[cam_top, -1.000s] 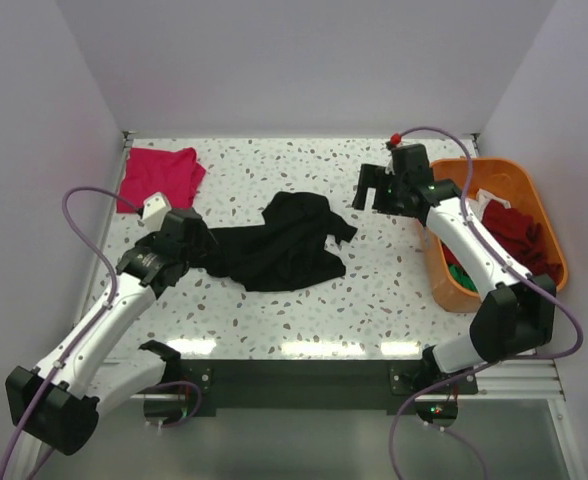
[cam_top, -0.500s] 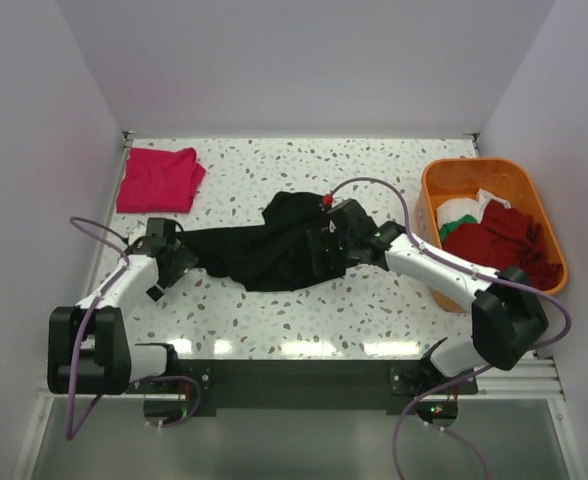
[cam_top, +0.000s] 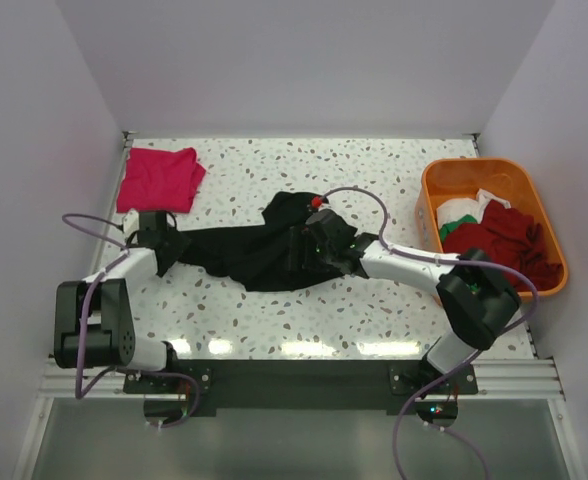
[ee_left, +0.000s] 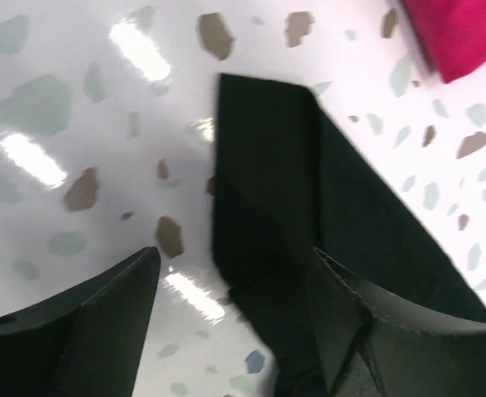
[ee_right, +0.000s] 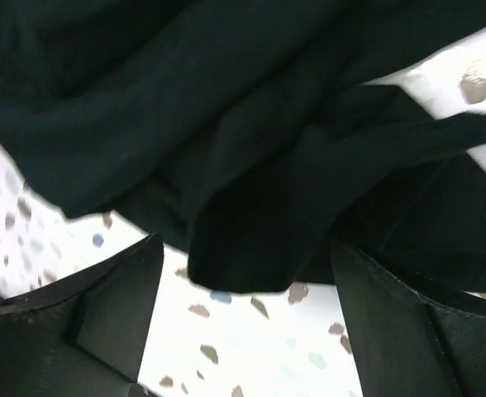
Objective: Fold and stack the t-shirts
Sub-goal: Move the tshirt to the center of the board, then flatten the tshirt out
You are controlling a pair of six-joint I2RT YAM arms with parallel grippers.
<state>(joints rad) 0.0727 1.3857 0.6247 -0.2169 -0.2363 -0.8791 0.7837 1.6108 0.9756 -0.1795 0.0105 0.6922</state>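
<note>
A black t-shirt [cam_top: 274, 252] lies crumpled and stretched out sideways in the middle of the table. My left gripper [cam_top: 174, 243] is at its left end, open. In the left wrist view a flat corner of the black t-shirt [ee_left: 284, 198] lies between the jaws of the left gripper [ee_left: 235, 285], close to the right finger [ee_left: 392, 347]. My right gripper [cam_top: 296, 250] is low over the shirt's middle, open. In the right wrist view a rounded fold of the black t-shirt [ee_right: 251, 223] hangs between the jaws of the right gripper [ee_right: 245, 277]. A folded pink-red t-shirt [cam_top: 159, 178] lies at the back left.
An orange tub [cam_top: 474, 165] stands at the right edge and holds a dark red shirt [cam_top: 504, 240], a green one [cam_top: 446, 228] and a white one [cam_top: 459, 210]. The pink-red shirt's corner shows in the left wrist view [ee_left: 466, 33]. White walls close in the left, back and right.
My right arm swung from beside the tub down to the black shirt's middle. My left arm came down at the shirt's left end, which now lies stretched out.
</note>
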